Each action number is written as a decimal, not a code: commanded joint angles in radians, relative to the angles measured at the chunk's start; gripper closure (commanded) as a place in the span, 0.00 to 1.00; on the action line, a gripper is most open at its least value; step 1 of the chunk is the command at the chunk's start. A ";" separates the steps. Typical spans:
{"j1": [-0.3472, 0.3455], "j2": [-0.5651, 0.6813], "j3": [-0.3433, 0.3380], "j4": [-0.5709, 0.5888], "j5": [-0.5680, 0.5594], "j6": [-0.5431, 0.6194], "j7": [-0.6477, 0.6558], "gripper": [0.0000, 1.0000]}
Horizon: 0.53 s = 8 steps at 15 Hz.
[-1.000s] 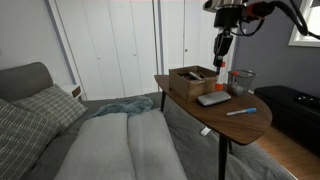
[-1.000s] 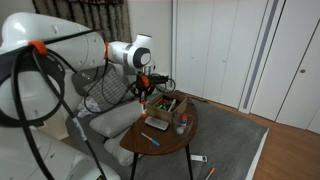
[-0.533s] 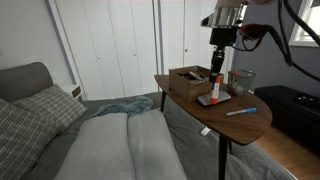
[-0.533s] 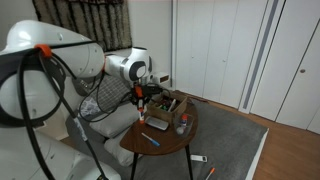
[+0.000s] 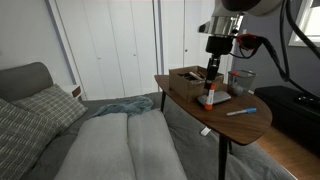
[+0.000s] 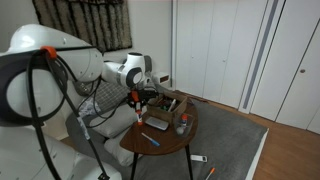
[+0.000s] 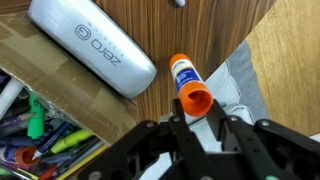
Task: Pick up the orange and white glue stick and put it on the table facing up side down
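Observation:
The glue stick (image 7: 183, 78), white with an orange end, is upright between my gripper's (image 7: 203, 118) fingers in the wrist view, orange end toward the camera. In both exterior views the gripper (image 5: 211, 78) (image 6: 134, 97) is shut on the glue stick (image 5: 208, 98) (image 6: 135, 108) and holds it low over the brown wooden table (image 5: 240, 125) (image 6: 165, 140), near the table's edge. I cannot tell whether the stick's lower end touches the tabletop (image 7: 210, 40).
A grey glasses case (image 7: 92, 45) (image 5: 217, 98) lies beside the stick. A shallow brown box (image 5: 190, 78) (image 7: 40, 125) holds several pens. A blue pen (image 5: 241, 111) and a cup (image 5: 240, 80) are on the table. A couch (image 5: 90, 140) is beside it.
My gripper has come down from above the box and moved toward the table's edge, carrying the glue stick lower over the tabletop.

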 commanded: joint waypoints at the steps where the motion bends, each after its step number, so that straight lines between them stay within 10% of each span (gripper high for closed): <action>1: 0.021 -0.009 -0.017 -0.042 0.031 0.056 0.003 0.93; 3: 0.025 -0.008 -0.024 -0.058 0.047 0.081 -0.003 0.93; 5: 0.028 -0.012 -0.029 -0.071 0.057 0.097 -0.005 0.45; 8: 0.019 -0.047 -0.031 -0.085 0.036 0.099 0.008 0.26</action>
